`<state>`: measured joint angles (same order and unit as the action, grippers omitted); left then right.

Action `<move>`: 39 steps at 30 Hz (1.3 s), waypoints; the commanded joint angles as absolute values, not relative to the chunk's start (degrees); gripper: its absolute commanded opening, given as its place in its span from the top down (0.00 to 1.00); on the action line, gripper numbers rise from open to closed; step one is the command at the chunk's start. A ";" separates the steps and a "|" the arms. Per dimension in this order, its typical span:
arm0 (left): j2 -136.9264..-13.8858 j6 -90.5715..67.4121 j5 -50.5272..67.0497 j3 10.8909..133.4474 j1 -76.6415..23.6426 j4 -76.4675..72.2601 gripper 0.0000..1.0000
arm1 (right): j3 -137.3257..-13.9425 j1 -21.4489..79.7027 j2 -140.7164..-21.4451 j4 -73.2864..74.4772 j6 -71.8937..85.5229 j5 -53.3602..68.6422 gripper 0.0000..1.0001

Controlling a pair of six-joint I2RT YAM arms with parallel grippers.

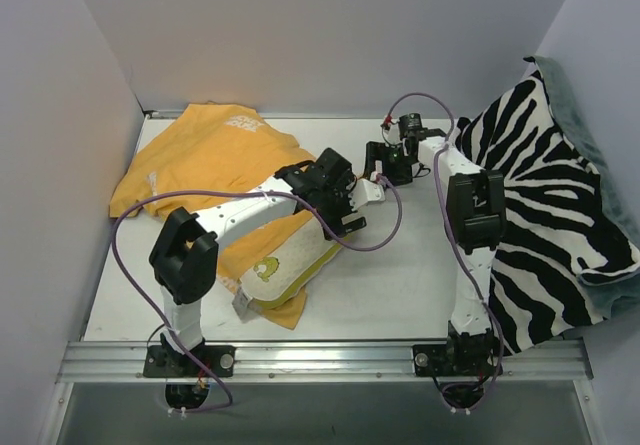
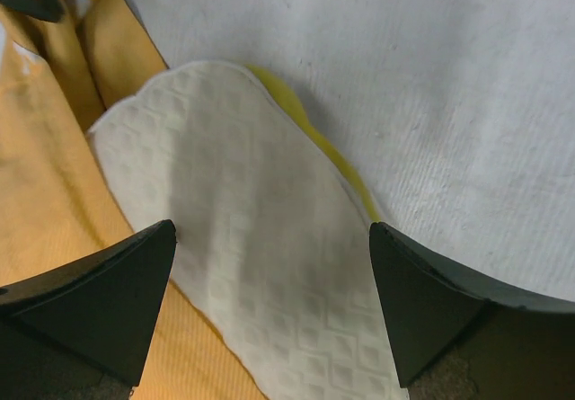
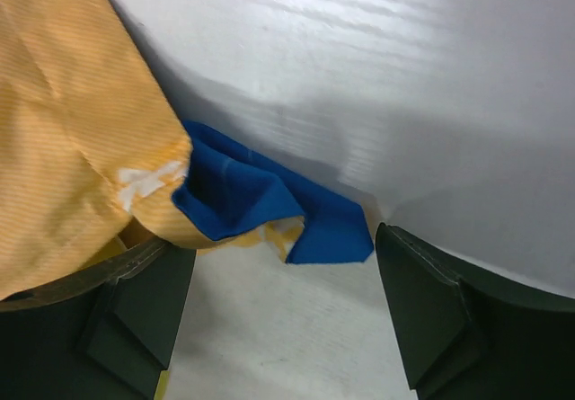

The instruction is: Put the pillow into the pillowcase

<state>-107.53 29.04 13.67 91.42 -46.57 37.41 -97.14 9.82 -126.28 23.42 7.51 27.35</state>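
We see the pillow lying on its orange case, and both grippers are wide open.
The pillow lies at the near left of the table, on top of the pillowcase. Our left gripper hangs over it with jaws apart, holding nothing. Our right gripper is open too, by the case's blue inside. We think the pillow is soft, light and bendy, so pinch it at an edge. The case looks thin and floppy, so grab its open edge.
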 commanded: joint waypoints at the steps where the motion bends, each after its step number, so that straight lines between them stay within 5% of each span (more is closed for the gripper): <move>1: -109.68 33.66 7.57 89.57 -47.54 37.28 0.03 | -101.42 12.21 -128.48 25.23 5.36 26.10 0.18; 3: -110.74 34.10 2.22 88.16 -48.51 35.43 0.03 | -102.04 12.92 -129.81 25.31 5.45 26.80 0.23; 5: -112.14 34.28 -3.65 86.40 -48.78 32.97 0.03 | -102.30 13.36 -131.57 25.66 5.80 28.73 0.40; 6: -112.50 33.93 -5.61 85.87 -48.78 32.09 0.02 | -102.30 13.36 -132.01 26.01 6.06 29.44 0.52; 7: -113.20 33.75 -7.28 85.52 -48.52 30.86 0.03 | -102.22 13.27 -132.36 26.54 6.15 31.36 0.79; 9: -113.55 33.49 -10.79 85.60 -48.25 30.76 0.22 | -101.69 13.10 -131.75 28.81 5.54 32.95 1.00; 10: -113.29 33.31 -11.33 86.56 -47.47 30.85 0.31 | -101.08 13.10 -130.01 29.44 5.10 34.18 1.00; 11: -112.86 32.88 -11.08 87.36 -46.94 31.20 0.55 | -98.55 12.49 -128.51 30.05 4.05 36.54 1.00; 12: -111.55 32.44 -9.77 88.41 -45.28 33.12 0.68 | -97.13 12.22 -124.93 30.75 3.43 37.35 1.00; 13: -110.92 30.60 -8.45 92.86 -44.31 34.96 0.97 | -95.81 11.26 -123.07 31.28 2.73 38.75 1.00; 14: -110.40 29.19 -7.31 95.42 -43.08 36.89 1.00 | -93.80 10.55 -121.31 33.55 0.90 39.80 1.00; 21: -108.45 25.84 -10.10 108.80 -37.45 43.50 1.00 | -93.33 5.02 -110.14 50.70 -14.56 42.10 1.00; 27: -113.19 19.00 -3.79 108.28 -37.35 43.77 1.00 | -101.24 1.14 -115.38 53.09 -12.58 44.47 0.99; 29: -116.17 15.74 -0.54 109.68 -37.70 43.94 1.00 | -103.62 1.14 -117.24 52.39 -7.41 43.95 0.85; 32: -119.86 12.22 2.09 114.42 -37.71 45.08 1.00 | -99.17 0.18 -117.69 50.81 -1.51 43.86 0.43; 34: -121.28 10.99 2.55 118.55 -37.62 45.70 1.00 | -89.72 -2.98 -114.62 48.62 0.69 43.59 0.33; 35: -122.33 10.90 2.98 119.43 -37.62 46.23 1.00 | -86.69 -3.60 -113.48 46.78 1.75 43.07 0.21; 39: -124.10 11.78 3.60 120.41 -37.71 46.14 1.00 | -76.39 -3.34 -109.69 43.69 3.24 43.68 0.21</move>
<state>-124.75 13.45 3.07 116.33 -38.37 45.21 -80.23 -4.01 -114.80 43.35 -0.23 43.29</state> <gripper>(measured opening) 0.040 0.792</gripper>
